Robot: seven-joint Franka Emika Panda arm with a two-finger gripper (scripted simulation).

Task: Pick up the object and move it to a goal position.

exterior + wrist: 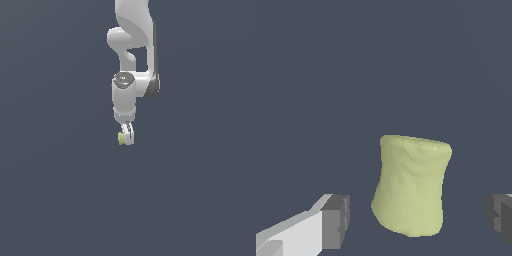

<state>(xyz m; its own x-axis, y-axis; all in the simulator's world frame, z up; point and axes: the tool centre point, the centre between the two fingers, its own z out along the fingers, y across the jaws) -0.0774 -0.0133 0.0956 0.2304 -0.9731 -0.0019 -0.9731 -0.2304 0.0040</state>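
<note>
The object [413, 185] is a small pale yellow-green stubby cylinder, and in the wrist view it sits between my two fingers. My gripper [418, 220] is open around it. A gap shows between the object and each dark pad [336, 222], so neither pad touches it. In the exterior view the white arm hangs straight down and my gripper [126, 136] points downward. There the object [121, 138] shows as a small yellow-green patch at the fingertips, on the exterior view's left side of them.
A plain dark grey-blue surface [60, 200] fills both views. No other objects, containers or edges show.
</note>
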